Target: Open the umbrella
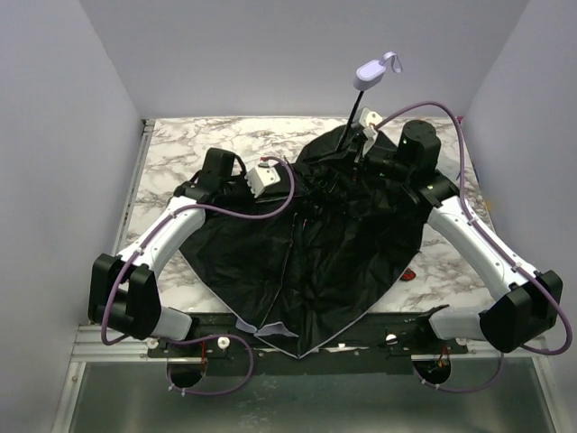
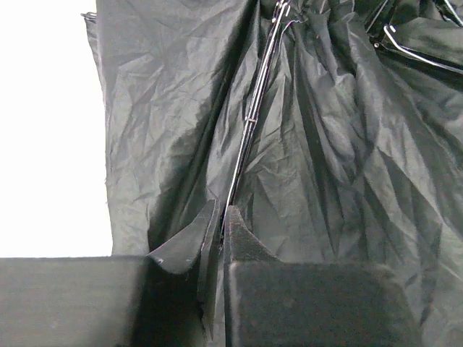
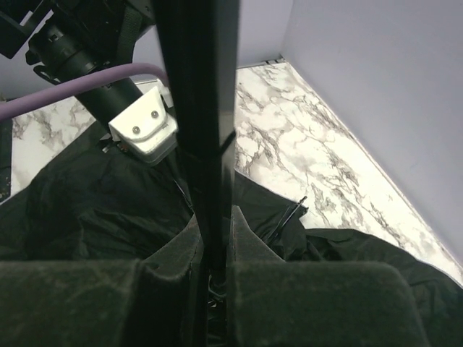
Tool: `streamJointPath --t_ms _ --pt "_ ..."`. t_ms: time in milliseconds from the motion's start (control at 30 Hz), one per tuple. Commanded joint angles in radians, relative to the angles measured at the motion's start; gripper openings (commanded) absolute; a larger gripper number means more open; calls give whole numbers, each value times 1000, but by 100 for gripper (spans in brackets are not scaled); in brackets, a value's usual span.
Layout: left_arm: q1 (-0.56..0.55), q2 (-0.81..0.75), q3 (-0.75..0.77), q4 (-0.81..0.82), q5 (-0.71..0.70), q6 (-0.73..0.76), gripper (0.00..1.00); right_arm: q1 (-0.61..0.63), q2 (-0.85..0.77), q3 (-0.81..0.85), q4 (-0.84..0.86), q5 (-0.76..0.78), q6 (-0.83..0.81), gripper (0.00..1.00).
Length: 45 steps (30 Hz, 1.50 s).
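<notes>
Found compact folding umbrella sprawled part-open, black lining uppermost, across white marble-patterned tabletop. Noted thin black metal shaft slanting up to small lavender handle, clear of the surface. Observed right gripper clamped tight round shaft, and left gripper pinched nearly closed on thin black wire rib and fabric fold. Recommended: hold canopy low with left, draw shaft along own axis with right, avoid sideways bending, watch for ribs snagging in folds.
</notes>
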Motion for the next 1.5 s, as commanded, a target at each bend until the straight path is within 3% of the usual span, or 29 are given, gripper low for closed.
streamJointPath --t_ms 0,100,333,533,633,733,967,1133,1333,1467 --pt "55 12 30 -45 1 -11 4 -28 -24 42 1 48 -1 0" --pt "56 -14 39 -1 42 -27 4 -28 -29 16 27 41 -4 0" --pt "95 59 111 -16 -64 -17 3 -28 -15 40 31 58 -34 0" --pt "117 -17 190 23 226 -161 53 -29 35 55 42 32 27 0" --pt "108 -76 170 176 343 -297 63 -29 49 46 76 38 70 0" --pt "50 -106 134 342 348 -388 66 -28 74 53 132 62 134 0" --pt "-107 -21 99 688 302 -535 62 -28 113 73 192 75 211 0" --pt "-174 107 114 756 296 -540 47 -29 108 67 179 85 205 0" --pt "-209 222 153 813 257 -555 40 -28 101 62 177 93 201 0" --pt "-219 290 195 772 208 -564 28 -29 98 68 177 105 206 0"
